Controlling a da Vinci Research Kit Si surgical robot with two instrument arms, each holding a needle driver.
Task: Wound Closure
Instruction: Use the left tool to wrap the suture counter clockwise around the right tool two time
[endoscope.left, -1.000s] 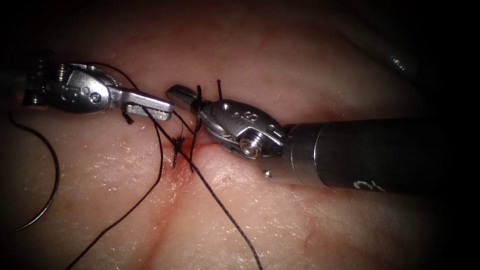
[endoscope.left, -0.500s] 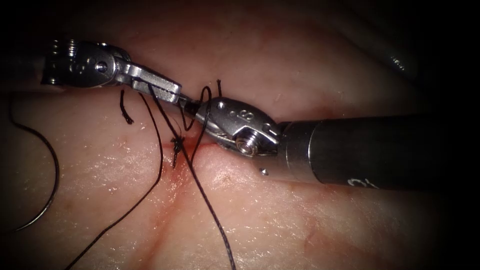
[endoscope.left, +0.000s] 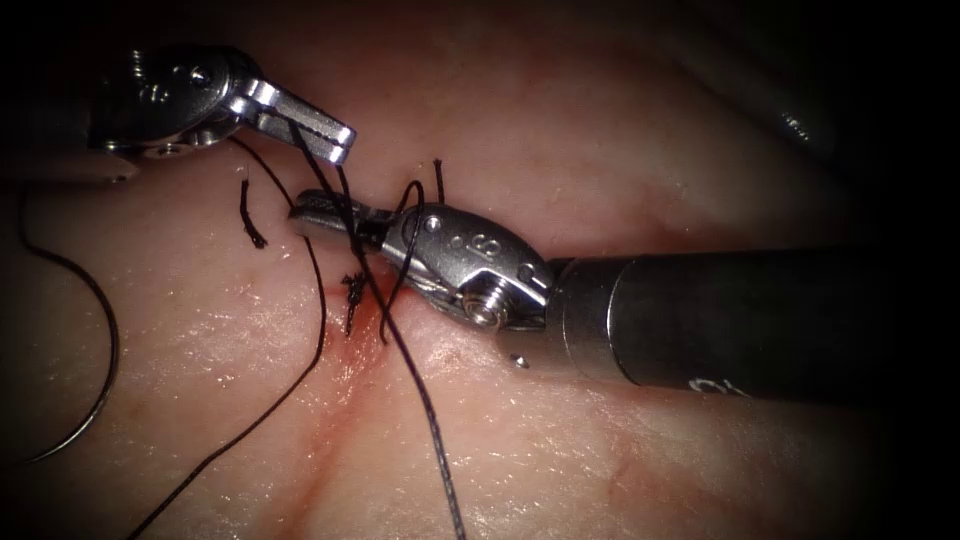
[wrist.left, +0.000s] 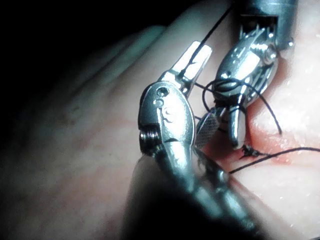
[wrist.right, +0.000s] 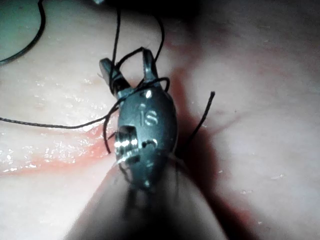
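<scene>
My left tool (endoscope.left: 318, 133) sits above and left of the cut (endoscope.left: 350, 375), jaws shut on the dark thread (endoscope.left: 318, 330); its own camera shows the same grip (wrist.left: 194, 61). Two strands run from it down across the tissue (endoscope.left: 560, 150). My right tool (endoscope.left: 318, 214) reaches in from the right just under the left one. Its jaws stand open (wrist.right: 126, 65) and hold nothing, with a loop of thread (wrist.right: 131, 54) wound around them. The curved needle (endoscope.left: 105, 400) lies free on the tissue far left of the cut, not in the tissue.
A tied knot with short ends (endoscope.left: 352, 290) sits at the top of the cut, with red fluid (endoscope.left: 372, 322) around it. A loose cut piece of thread (endoscope.left: 250, 225) lies left of the knot. A short tail (endoscope.left: 438, 175) stands up behind the right tool.
The left tool has risen up and back with the thread. The right tool has pushed left beneath it with the loop around it, and its jaws have opened.
</scene>
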